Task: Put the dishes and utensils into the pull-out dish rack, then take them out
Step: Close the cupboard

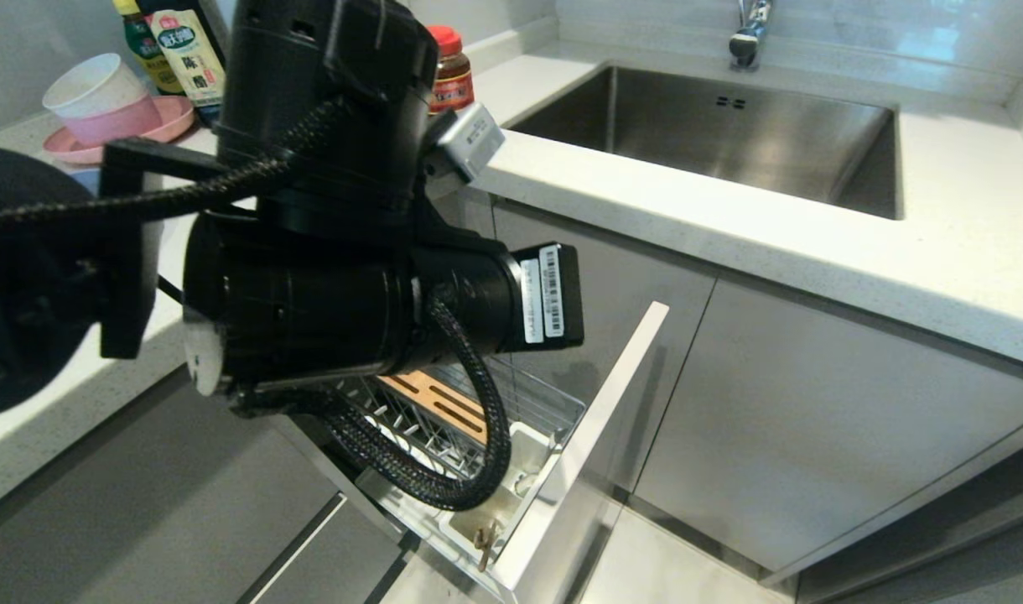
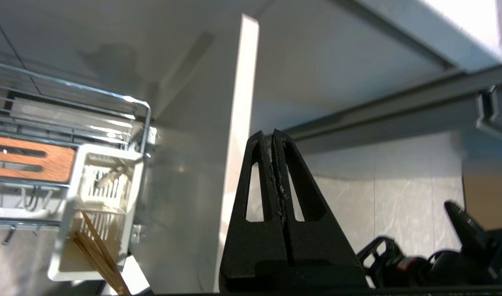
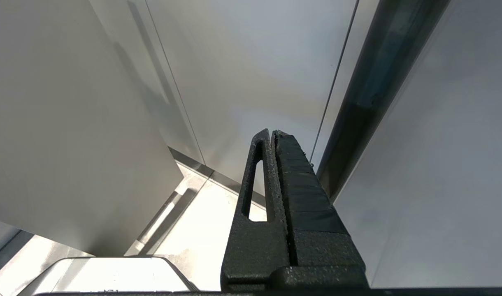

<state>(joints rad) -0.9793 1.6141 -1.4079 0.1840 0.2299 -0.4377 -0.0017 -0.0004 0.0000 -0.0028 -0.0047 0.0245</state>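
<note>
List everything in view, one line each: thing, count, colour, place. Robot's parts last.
Chrome wire pull-out dish rack: one, pulled out under the counter.
Slotted wooden strip: one, orange-brown, in the rack.
White plastic utensil caddy: one, at the rack's front.
Light wooden chopsticks: a few, in the caddy.
Pink plate: one, on the counter, with stacked pink and white bowls on it.
Bottles: two, behind the plate.
Steel sink: one.
Left gripper: shut, empty, beside the rack.
Right gripper: shut, by the cabinets.
</note>
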